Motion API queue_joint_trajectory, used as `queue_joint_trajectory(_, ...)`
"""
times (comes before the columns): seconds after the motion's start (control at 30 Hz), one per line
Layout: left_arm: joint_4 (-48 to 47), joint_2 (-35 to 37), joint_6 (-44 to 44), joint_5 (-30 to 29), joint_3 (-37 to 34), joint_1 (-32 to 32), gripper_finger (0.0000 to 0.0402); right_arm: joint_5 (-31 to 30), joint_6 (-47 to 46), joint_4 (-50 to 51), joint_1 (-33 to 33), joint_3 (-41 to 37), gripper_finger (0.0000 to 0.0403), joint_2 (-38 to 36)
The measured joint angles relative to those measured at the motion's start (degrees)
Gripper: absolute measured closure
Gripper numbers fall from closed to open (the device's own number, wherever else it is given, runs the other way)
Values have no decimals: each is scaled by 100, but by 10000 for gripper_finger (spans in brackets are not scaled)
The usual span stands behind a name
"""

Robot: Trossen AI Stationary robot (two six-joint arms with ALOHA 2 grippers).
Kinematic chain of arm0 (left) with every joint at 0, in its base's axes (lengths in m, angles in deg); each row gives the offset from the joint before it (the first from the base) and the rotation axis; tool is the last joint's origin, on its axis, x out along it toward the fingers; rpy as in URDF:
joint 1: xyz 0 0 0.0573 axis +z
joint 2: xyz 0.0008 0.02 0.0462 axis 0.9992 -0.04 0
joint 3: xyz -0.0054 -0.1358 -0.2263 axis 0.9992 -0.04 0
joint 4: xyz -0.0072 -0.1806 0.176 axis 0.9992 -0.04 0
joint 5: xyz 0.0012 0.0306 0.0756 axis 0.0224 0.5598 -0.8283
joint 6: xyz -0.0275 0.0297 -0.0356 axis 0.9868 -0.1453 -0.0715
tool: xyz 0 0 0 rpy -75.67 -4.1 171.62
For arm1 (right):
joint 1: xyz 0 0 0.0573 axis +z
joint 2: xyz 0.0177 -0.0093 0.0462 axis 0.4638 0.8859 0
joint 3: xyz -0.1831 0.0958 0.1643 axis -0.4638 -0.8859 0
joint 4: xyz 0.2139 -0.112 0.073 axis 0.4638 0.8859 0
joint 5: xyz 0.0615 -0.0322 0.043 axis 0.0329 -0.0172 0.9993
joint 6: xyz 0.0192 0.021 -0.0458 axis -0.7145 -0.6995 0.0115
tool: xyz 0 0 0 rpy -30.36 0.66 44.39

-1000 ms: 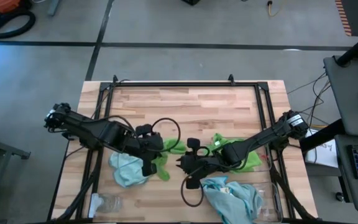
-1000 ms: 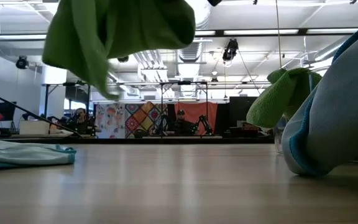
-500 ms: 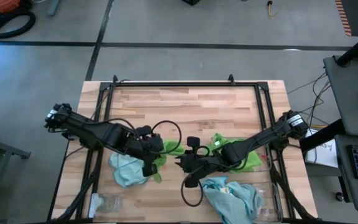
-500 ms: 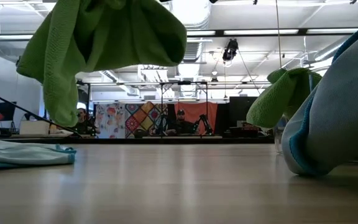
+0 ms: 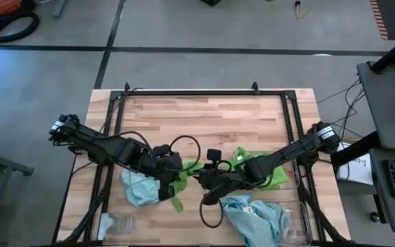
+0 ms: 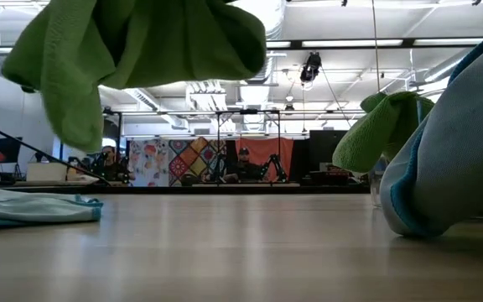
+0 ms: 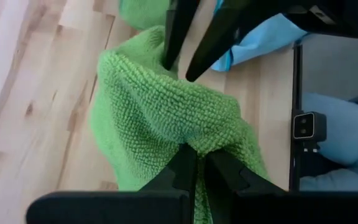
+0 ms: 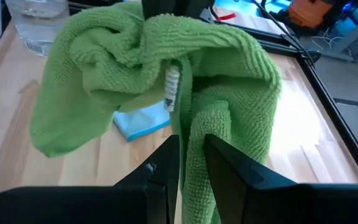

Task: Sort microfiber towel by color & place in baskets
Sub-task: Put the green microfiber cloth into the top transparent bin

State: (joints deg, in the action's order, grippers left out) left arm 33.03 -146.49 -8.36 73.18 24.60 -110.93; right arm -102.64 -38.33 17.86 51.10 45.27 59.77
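Observation:
A lime green towel (image 5: 182, 180) hangs bunched between my two grippers above the table's middle. In the low view the green towel (image 6: 132, 50) is off the tabletop. My left gripper (image 5: 172, 173) is shut on its left side, and my right gripper (image 5: 201, 180) is part open on its right side. A pale blue towel (image 5: 139, 186) lies flat on the table by the left gripper. More blue towels (image 5: 256, 216) are heaped at the near right. Another green towel (image 5: 266, 170) lies over a clear bin (image 5: 295, 180). My left gripper (image 7: 196, 165) pinches a bunched fold of the green towel (image 7: 197, 137) between its two fingers. The towel is lifted clear and droops below the fingers. My right gripper (image 8: 191, 155) is part open at the same towel (image 8: 197, 124) from the opposite side, not yet gripping it. The towel's loose bulk (image 8: 86, 87) sags slack toward the left gripper.
A small glass jar (image 5: 118, 223) stands at the near left corner. A second clear bin (image 5: 300, 226) sits at the near right under the blue heap. A black frame rail (image 5: 204, 92) runs along the table's far edge. Bare wood lies across the far half.
The left gripper moved a little toward the table's right and near edge, closing on the right gripper. The green towel stayed lifted. Its hanging end swung toward the table's left and sank slightly.

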Motion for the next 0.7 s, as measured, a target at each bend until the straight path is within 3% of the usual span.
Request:
queue_joint_trajectory(0.27,1,0,9,152,0,-11,398,-536,270,28,-3,0,330,0)
queue_joint_trajectory(0.7,4,0,9,154,0,-11,398,-588,149,82,-150,0,319,0)
